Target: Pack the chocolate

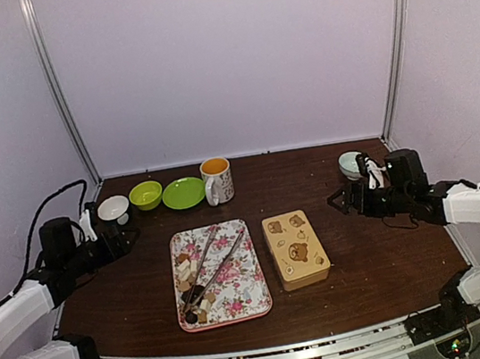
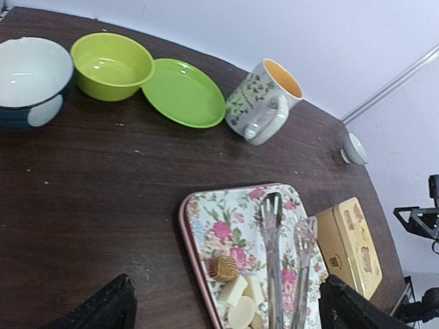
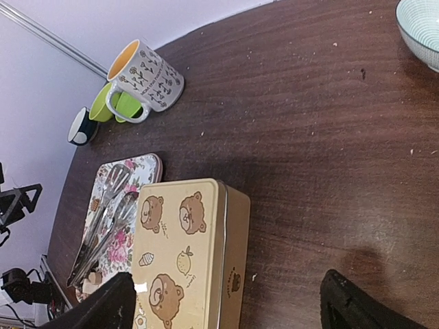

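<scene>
Nearest: chocolate pieces [image 1: 193, 311] are bunched at the near-left end of the pink-rimmed floral tray [image 1: 249, 300], dark round ones and pale blocky ones packed close together. The long metal tongs [image 1: 212, 265] lie lengthwise on the tray, with the joined end right beside the pieces.

Risk 1: going for one piece likely nudges its neighbours or drags the tongs, and pieces could scatter over the low rim.
Risk 2: the pieces are small against the fingers, so an off-centre pinch could squirt one out or crush it.

Just right of the tray, the yellow bear-print tin box [image 1: 296, 249] looks shut. Nothing packs until the lid is off, and a one-arm pull may slide the whole tin across the dark wooden table [image 1: 395, 247].

Left gripper [image 1: 125, 240] and right gripper [image 1: 337, 201] hover outboard, fingers spread wide and holding nothing.

Far edge: floral mug [image 1: 217, 180], green plate [image 1: 184, 193], green bowl [image 1: 146, 194], dark bowl with white inside [image 1: 113, 208]. The pale bowl [image 1: 349, 163] sits just beside the right gripper, so a swing could clip it.
</scene>
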Tool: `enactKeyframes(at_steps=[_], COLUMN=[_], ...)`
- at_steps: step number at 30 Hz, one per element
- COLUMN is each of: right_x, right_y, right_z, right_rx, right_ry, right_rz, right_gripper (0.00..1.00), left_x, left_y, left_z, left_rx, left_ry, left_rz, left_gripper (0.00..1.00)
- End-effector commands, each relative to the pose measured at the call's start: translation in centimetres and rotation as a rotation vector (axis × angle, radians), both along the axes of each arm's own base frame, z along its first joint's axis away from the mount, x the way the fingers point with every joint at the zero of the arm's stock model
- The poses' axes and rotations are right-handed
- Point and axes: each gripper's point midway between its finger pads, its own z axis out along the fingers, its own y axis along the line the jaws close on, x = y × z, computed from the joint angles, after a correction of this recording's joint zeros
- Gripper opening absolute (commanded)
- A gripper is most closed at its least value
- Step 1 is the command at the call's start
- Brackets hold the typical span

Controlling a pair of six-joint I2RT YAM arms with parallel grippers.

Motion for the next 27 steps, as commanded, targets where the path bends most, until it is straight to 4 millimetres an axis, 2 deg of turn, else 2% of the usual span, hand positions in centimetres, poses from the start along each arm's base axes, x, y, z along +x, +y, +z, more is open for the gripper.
enactKeyframes(at_steps=[1, 6, 12, 21, 27], right_x=[0.2, 0.1, -0.5, -1.9, -2.6], right_y=[2.1, 4.4, 6.5, 9.0, 9.6], right_z=[-0.1, -1.1, -2.9, -4.9, -5.4], right_rx=[0.009, 0.001, -0.005, -0.025, -0.028], right_ry=[0.055, 0.098, 0.141, 0.203, 0.218], right_rz=[0.017, 0.067, 0.120, 0.186, 0.207], right_gripper=[0.93, 0.90, 0.90, 0.81, 0.77], left_x=[-0.1, -0.6, -1.3, -3.0, -3.5], left_y=[-3.2, -5.2, -9.1, -19.6, -24.5], left_z=[3.3, 3.6, 3.2, 2.6, 1.6], left_rx=[-0.069, -0.116, -0.127, -0.144, -0.127], left_ry=[-0.042, -0.006, 0.042, 0.134, 0.176], left_rz=[-0.084, -0.113, -0.179, -0.394, -0.474], left_gripper=[0.95, 0.95, 0.95, 0.93, 0.92])
